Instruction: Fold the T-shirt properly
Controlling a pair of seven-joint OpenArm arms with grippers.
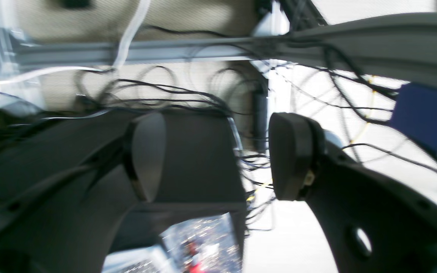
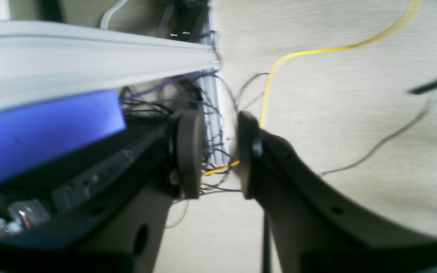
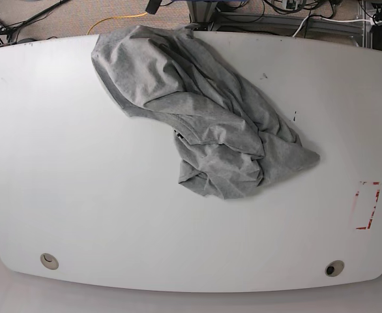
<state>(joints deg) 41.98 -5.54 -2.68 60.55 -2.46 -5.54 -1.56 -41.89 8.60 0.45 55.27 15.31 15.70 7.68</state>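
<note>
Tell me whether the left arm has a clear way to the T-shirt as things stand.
Probably yes: the T-shirt lies crumpled alone on the table, nothing on top. The left gripper is open and empty, away from the tabletop.

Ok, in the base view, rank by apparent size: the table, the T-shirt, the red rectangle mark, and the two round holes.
1. table
2. T-shirt
3. red rectangle mark
4. the two round holes, left and right, look about alike; not ranked apart.

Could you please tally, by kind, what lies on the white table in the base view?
Grey T-shirt, crumpled: 1
Round holes in the table, near its front edge: 2
Red rectangular marking: 1
Total: 4
</note>
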